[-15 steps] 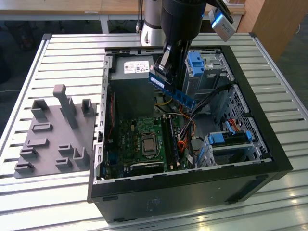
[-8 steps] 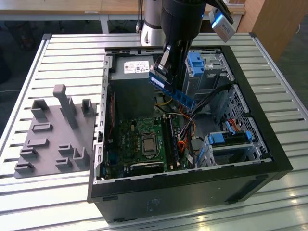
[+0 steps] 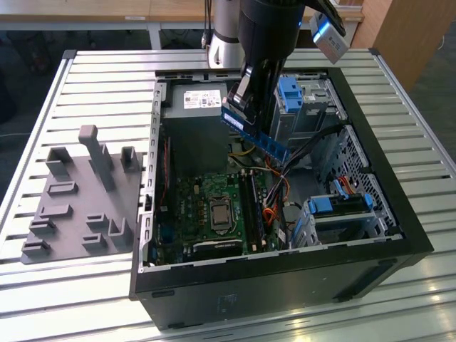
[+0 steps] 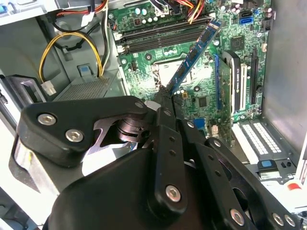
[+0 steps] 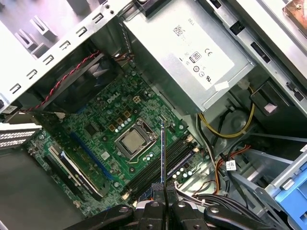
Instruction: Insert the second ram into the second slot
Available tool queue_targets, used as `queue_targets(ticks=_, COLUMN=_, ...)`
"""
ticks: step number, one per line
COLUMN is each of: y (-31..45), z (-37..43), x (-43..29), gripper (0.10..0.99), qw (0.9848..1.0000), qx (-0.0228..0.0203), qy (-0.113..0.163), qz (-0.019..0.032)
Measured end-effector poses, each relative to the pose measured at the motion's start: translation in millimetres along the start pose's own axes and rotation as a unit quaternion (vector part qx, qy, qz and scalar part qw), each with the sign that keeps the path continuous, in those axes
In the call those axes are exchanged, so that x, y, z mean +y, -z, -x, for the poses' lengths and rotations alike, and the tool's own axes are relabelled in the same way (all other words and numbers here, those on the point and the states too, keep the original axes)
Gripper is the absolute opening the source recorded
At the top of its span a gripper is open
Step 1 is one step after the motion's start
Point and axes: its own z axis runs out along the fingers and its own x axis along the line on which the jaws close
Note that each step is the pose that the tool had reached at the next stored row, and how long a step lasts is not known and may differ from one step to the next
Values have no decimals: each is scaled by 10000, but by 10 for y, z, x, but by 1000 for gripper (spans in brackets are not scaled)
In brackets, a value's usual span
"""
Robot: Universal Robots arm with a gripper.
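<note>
My gripper [image 3: 240, 100] is shut on the second ram [image 3: 255, 133], a thin blue circuit-board stick with dark chips. I hold it by one end, tilted, above the open computer case [image 3: 356, 249]. In the second wrist view the ram [image 4: 194, 52] reaches out from the gripper [image 4: 165, 103] over the motherboard. In the first wrist view the ram [image 5: 162, 153] appears edge-on, rising from the gripper [image 5: 163, 191] over the long dark memory slots [image 5: 144, 179]. These slots [image 3: 251, 206] lie beside the processor socket [image 3: 217, 212], well below the stick. Which slot is the second one, I cannot tell.
The grey power supply [image 3: 196, 107] sits at the case's far end. Blue drive-bay clips [image 3: 292, 92] and a drive cage [image 3: 342, 206] stand on the exterior view's right, with loose cables [image 3: 274, 192] beside the slots. A grey fixture [image 3: 85, 192] lies on the slatted table.
</note>
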Motion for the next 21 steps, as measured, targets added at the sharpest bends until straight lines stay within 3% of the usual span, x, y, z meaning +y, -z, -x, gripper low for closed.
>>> queue_targets(ticks=21, y=0, z=0, x=0, gripper=129, qw=9997, qx=-9, qy=-245, qz=-4)
